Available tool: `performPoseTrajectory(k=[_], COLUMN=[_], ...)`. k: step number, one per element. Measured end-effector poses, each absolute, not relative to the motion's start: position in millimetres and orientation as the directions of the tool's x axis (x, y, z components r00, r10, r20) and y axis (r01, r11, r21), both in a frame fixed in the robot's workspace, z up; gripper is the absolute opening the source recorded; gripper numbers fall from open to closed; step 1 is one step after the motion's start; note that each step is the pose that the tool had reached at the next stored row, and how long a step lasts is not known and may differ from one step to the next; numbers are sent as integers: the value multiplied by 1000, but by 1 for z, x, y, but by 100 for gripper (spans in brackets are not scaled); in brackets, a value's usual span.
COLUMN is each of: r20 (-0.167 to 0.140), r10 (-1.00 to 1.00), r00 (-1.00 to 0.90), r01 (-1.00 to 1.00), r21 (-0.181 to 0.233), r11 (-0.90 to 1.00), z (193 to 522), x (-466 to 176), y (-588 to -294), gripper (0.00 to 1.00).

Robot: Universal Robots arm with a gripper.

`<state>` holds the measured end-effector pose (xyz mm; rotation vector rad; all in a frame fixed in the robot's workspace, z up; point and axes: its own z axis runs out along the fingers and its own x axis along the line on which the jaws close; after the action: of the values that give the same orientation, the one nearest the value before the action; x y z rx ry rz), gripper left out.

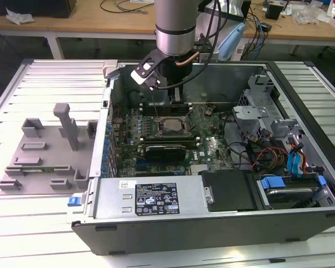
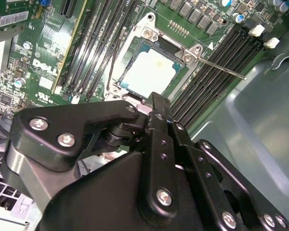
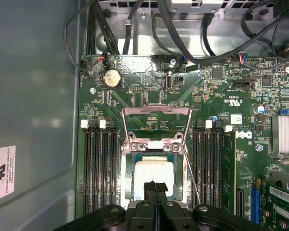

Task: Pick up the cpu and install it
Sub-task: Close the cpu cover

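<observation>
Progress looks far along: the cpu (image 3: 154, 172) lies flat in the socket (image 3: 126, 178) on the board, its pale top square with the frame in both wrist views, so pick-up and placing seem done. The load plate (image 3: 156, 113) stands open, swung back from the socket, and the lever (image 3: 192, 179) is unlatched, so the clamping is not yet done. The gripper (image 3: 155, 188) hangs over the cpu's near edge with its 2 fingers (image 3: 149, 188) pressed together and nothing between them; whether the tips touch the chip I cannot tell.

Room is tight at the sides. Memory slots (image 3: 98, 168) run close along both flanks of the socket, and the lever lies just beside 1 bank. The case wall (image 3: 33, 96) rises beyond the other bank, and cables (image 3: 183, 29) cross past the plate's hinge. Straight above the socket the way is open in the exterior view.
</observation>
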<state>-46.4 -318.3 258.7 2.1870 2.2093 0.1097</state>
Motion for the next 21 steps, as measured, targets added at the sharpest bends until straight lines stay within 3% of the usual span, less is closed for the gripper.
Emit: performPoseTrajectory(k=[21], r20=[28], r10=[1000], r00=[-11], r01=[997], r21=[72], r11=[9], z=[279], x=[-36], y=[-318], gripper=[11])
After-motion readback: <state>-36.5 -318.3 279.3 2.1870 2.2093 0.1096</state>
